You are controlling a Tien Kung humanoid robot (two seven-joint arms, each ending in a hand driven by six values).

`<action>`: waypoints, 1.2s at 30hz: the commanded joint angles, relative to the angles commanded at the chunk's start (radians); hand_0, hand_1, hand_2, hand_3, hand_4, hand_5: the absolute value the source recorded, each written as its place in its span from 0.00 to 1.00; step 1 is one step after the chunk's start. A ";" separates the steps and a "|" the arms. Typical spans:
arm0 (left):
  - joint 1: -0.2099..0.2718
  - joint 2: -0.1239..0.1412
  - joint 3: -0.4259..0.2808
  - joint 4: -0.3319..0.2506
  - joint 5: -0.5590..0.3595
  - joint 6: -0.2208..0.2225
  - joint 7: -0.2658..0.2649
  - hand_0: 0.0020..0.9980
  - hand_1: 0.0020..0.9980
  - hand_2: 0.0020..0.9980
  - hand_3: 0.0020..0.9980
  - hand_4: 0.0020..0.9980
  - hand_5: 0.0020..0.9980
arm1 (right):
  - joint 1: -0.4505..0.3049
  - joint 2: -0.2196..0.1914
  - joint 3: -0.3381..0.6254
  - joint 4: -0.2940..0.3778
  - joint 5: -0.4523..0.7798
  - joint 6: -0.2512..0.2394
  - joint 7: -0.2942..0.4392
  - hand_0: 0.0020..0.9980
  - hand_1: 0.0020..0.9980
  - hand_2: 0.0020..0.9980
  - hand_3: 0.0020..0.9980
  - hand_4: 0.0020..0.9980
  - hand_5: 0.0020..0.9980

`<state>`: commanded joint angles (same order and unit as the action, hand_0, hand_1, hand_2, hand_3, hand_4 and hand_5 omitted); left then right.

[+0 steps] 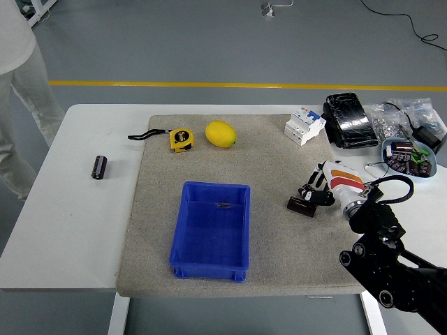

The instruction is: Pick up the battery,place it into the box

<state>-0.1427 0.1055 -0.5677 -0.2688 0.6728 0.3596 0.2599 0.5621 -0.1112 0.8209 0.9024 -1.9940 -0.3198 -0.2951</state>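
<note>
— Right of centre on the grey mat, what is the right robot hand doing?

— It reaches in from the lower right corner of the frame, its dark fingers curled down at a small dark block lying on the mat. I cannot tell whether the fingers actually grip the block or only touch it.

— And the battery?

— Far over at the left of the frame, a small black cylinder lying on the bare white desk, off the mat and well apart from the robot hand.

— What about the box?

— A blue open tray in the lower middle of the mat. Only a small dark speck shows near its far wall; too small to make out.

— Any other containers?

— At the right edge of the frame a light blue bowl holds mixed small parts, some dark, some green. Beside it lie clear bags of small pieces and a black wrapped bundle.

— Anything else on the mat?

— A yellow tape measure and a lemon near the top edge, and a white switch unit at the top right corner.
</note>
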 joint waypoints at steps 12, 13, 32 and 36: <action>-0.006 0.006 0.007 0.002 -0.015 0.007 -0.007 0.64 0.55 0.58 0.65 0.65 0.76 | 0.052 -0.035 -0.015 -0.003 -0.028 0.158 -0.048 0.60 0.61 0.67 0.57 0.96 0.34; -0.007 0.006 0.008 0.003 -0.016 0.008 -0.007 0.64 0.55 0.58 0.65 0.65 0.75 | 0.051 -0.034 -0.013 -0.006 -0.026 0.158 -0.051 0.59 0.61 0.67 0.58 0.96 0.35; -0.008 0.005 0.010 0.002 -0.017 0.007 -0.006 0.63 0.54 0.58 0.65 0.65 0.75 | 0.047 -0.034 -0.012 -0.038 -0.022 0.137 -0.063 0.28 0.37 0.43 0.45 0.88 0.32; -0.008 0.005 0.010 0.002 -0.016 0.007 -0.006 0.63 0.54 0.58 0.65 0.65 0.75 | 0.047 -0.031 -0.013 -0.041 -0.019 0.127 -0.059 0.28 0.37 0.43 0.45 0.88 0.32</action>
<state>-0.1510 0.1106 -0.5579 -0.2672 0.6569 0.3661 0.2544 0.6086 -0.1425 0.8077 0.8611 -2.0125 -0.1929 -0.3540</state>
